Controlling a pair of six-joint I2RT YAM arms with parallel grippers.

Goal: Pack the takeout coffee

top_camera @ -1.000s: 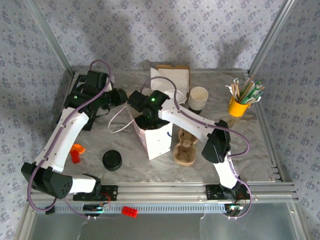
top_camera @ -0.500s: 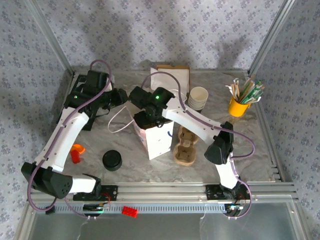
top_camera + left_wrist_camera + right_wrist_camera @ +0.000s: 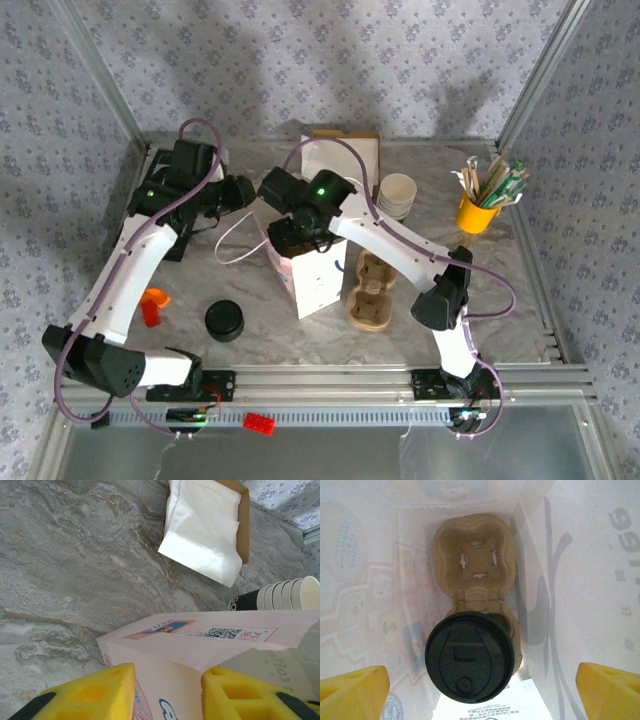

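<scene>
changed: over the last second the right arm's wrist drifted toward the far side above the paper bag [image 3: 312, 278] and its elbow swung out right. The bag and the left arm stayed put.
right gripper [image 3: 296, 230]: above the bag mouth, jaws spread wide. Fingers [image 3: 355, 690] stand well either side of the cup, touching nothing, holding nothing.
left gripper [image 3: 167, 695]: partly closed, with the bag's upper corner filling the gap between the pads [image 3: 90, 695]. Looks like a hold keeping the mouth open.
takeout coffee [image 3: 469, 662]: inside the bag, upright, black lid on, seated in the near pocket of the pulp carrier [image 3: 472, 555] on the bag floor. The far pocket is empty.
meaning: placement looks done and the cup is released. The right arm appears to be backing out.
next: lift the right gripper clear without snagging the bag wall, then have the left let go.
risk: fingers catching paper could tip the bag.
</scene>
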